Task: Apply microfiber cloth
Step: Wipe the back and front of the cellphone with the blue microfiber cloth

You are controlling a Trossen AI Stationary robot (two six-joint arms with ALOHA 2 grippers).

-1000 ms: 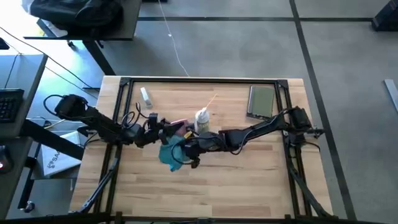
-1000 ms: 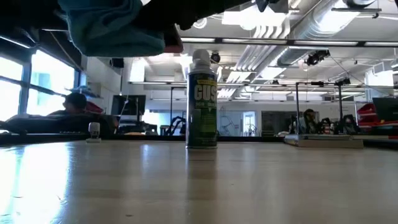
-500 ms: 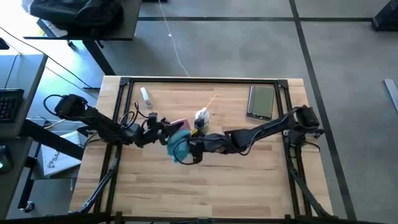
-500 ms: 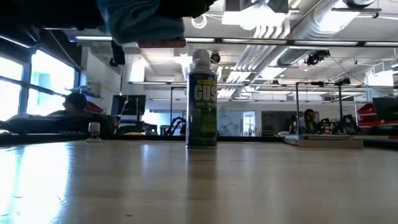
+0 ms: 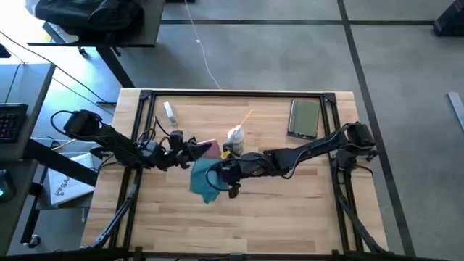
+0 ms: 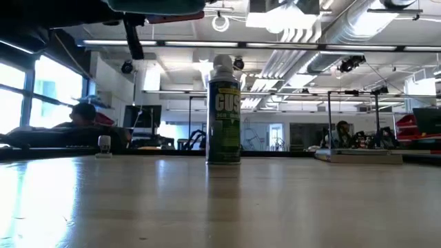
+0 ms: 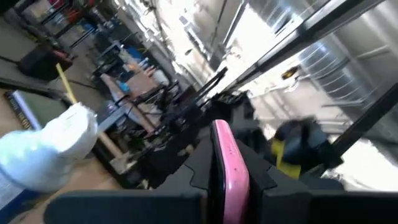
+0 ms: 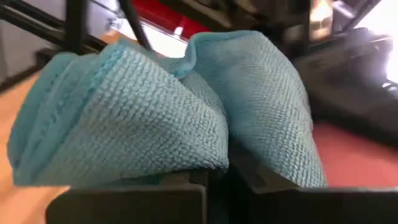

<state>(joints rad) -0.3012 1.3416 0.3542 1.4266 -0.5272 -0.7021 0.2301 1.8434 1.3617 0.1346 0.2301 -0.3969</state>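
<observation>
The turquoise microfiber cloth (image 5: 204, 180) hangs bunched in my right gripper (image 5: 226, 172), above the table's middle, and fills the right wrist view (image 8: 155, 112). Just to its far side my left gripper (image 5: 194, 151) is shut on a flat pink-edged phone (image 5: 209, 148), held above the table. The left wrist view shows this phone (image 7: 230, 174) edge-on. Whether the cloth touches the phone, I cannot tell. In the low view only the cloth's lower edge (image 6: 158, 5) shows, at the top. My left gripper pinches the phone's two flat faces (image 7: 231, 186) between its two fingers, coming level from the table's left. The phone is held roughly flat, lifted clear of the table. My right gripper pinches a bunched fold of the cloth (image 8: 205, 168), several layers, coming from the table's right. The cloth is slack and clear of the table.
A spray can with a white cap (image 5: 234, 140) stands upright on the table beside both grippers, in the low view (image 6: 224, 110) too. A small white bottle (image 5: 170, 111) lies at the far left and a flat grey device (image 5: 304, 118) at the far right.
My right gripper has carried the cloth toward the far edge up to the phone, then back toward the near edge. In the low view the cloth has risen almost out of the picture. My left gripper has raised and tilted the phone.
</observation>
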